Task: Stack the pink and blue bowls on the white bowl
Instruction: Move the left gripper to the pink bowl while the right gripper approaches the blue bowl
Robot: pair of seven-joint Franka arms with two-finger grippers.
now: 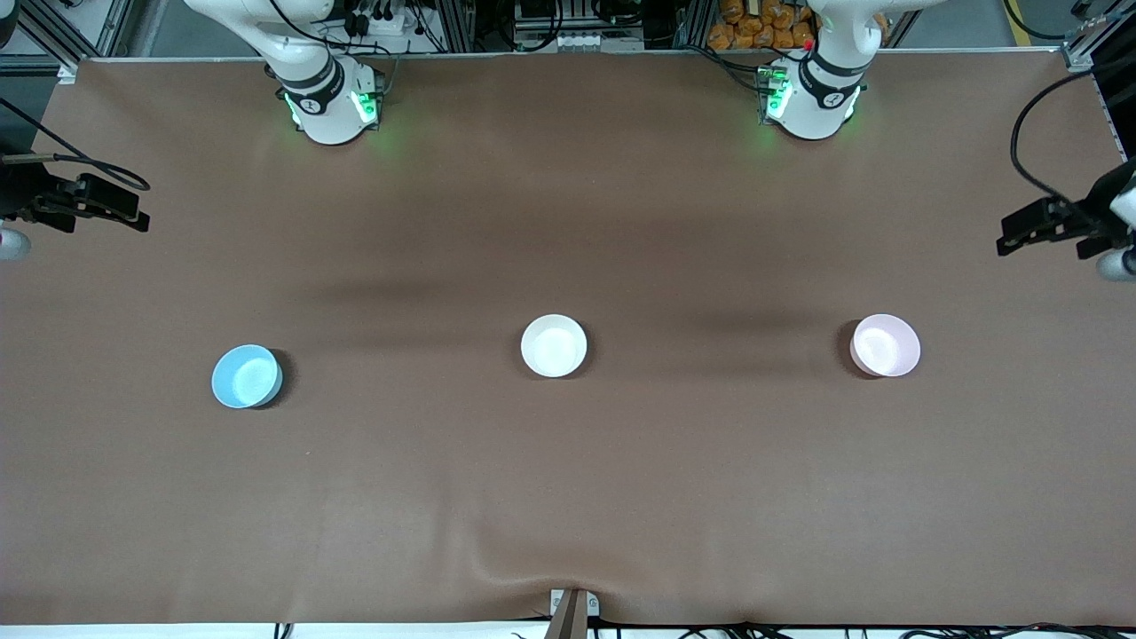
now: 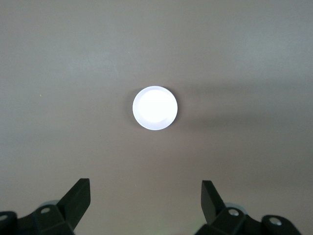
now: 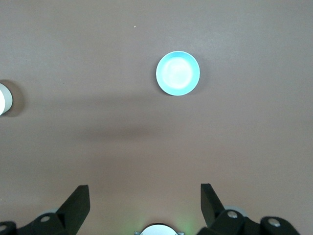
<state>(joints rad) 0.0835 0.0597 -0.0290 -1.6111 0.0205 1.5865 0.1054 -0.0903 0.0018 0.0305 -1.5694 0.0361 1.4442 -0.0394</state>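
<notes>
Nearest the front camera on the brown tabletop (image 1: 568,497) sits the blue bowl (image 1: 247,376), toward my right arm's end. Slightly farther from that camera, and about level with each other, are the white bowl (image 1: 554,346) at mid-table and the pink bowl (image 1: 885,345) toward my left arm's end. All three stand upright, rims up, well apart; nothing is stacked.

My right tool (image 1: 84,206) hangs high over the tabletop's edge at its own end, fingers spread and empty; its wrist view shows the blue bowl (image 3: 177,73) ahead of the open fingers (image 3: 78,200), with the white bowl's rim (image 3: 4,99) just showing at the frame edge. My left tool (image 1: 1052,226) hangs likewise over its own end's edge, fingers (image 2: 78,198) spread wide, holding nothing, with the pink bowl (image 2: 155,107) centred ahead, washed near-white by glare.

Governing relation: each coloured bowl lies between its nearer arm's tool and the white bowl. I judge blue falls to my right arm and pink to my left. The bowls are round, so no grasp axis is favoured. Both arms would converge on one target; they should go in turn.
</notes>
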